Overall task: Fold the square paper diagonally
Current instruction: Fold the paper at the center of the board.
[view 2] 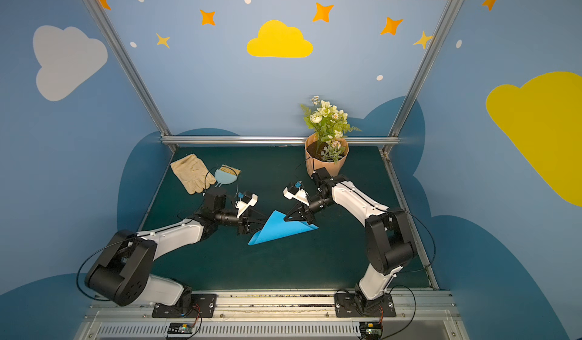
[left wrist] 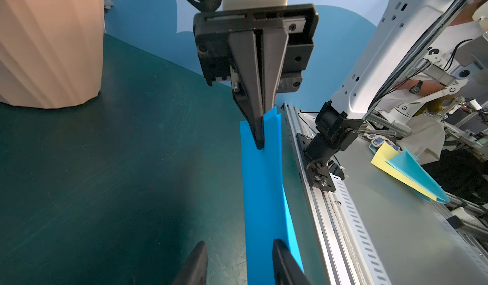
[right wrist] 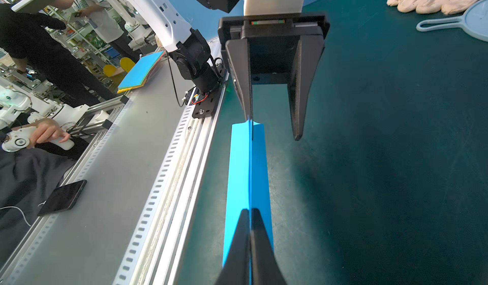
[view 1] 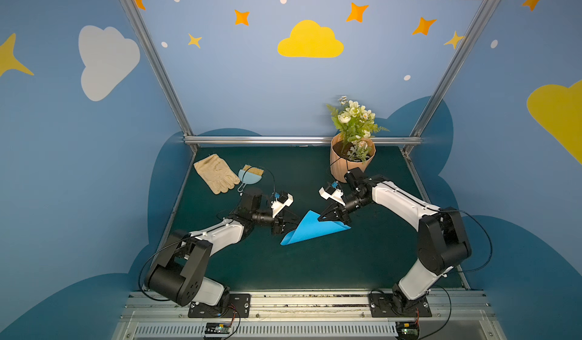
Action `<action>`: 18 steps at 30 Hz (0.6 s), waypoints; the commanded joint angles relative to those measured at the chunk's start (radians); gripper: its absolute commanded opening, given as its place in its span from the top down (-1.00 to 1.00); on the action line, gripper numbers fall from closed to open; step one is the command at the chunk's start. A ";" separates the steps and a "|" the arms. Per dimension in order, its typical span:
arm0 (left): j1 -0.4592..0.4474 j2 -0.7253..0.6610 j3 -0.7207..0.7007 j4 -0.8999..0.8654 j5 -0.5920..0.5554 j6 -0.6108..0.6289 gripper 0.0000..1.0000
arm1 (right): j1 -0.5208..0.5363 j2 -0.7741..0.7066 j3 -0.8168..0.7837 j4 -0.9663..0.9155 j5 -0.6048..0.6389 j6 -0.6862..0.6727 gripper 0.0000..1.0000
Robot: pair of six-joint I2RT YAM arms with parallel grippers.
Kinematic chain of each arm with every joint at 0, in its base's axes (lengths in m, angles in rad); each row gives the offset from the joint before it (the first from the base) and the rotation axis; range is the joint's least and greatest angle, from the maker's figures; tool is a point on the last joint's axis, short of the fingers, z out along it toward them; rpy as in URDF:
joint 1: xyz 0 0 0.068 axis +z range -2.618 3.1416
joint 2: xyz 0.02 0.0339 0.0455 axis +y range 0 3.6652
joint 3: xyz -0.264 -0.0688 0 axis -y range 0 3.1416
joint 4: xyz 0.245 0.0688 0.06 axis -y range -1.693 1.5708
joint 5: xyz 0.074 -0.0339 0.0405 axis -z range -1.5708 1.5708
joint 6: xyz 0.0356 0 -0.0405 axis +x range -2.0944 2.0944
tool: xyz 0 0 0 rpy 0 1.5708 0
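Observation:
The square paper (view 1: pixel 311 229) (view 2: pixel 280 228) is bright blue and bent loosely over itself into a triangle outline, lifted off the green mat at mid table. My right gripper (view 1: pixel 319 219) (right wrist: pixel 249 210) is shut on its upper right part, both layers pinched between the fingers. My left gripper (view 1: pixel 294 223) (left wrist: pixel 239 241) stands open at the paper's left end. In the left wrist view the paper (left wrist: pixel 261 191) runs between the spread fingers, close against one fingertip (left wrist: pixel 277 244). In the right wrist view the paper (right wrist: pixel 245 170) stretches edge-on from my fingers to the left gripper.
A ribbed flowerpot (view 1: pixel 351 162) with flowers stands at the back right, close behind the right arm. A cream glove (view 1: pixel 215 173) and a small light-blue dustpan (view 1: pixel 250 174) lie at the back left. A metal rail (view 1: pixel 299 294) borders the mat's front.

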 commanded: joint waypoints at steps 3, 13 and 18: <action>-0.001 -0.014 0.011 0.007 0.033 -0.003 0.07 | -0.007 0.017 0.021 -0.004 0.025 0.015 1.00; 0.004 -0.082 -0.013 -0.075 -0.009 0.039 -0.02 | -0.023 0.002 0.013 0.011 0.012 0.021 1.00; 0.004 -0.087 -0.017 -0.084 -0.046 0.049 -0.02 | -0.022 0.000 0.011 0.007 0.006 0.015 1.00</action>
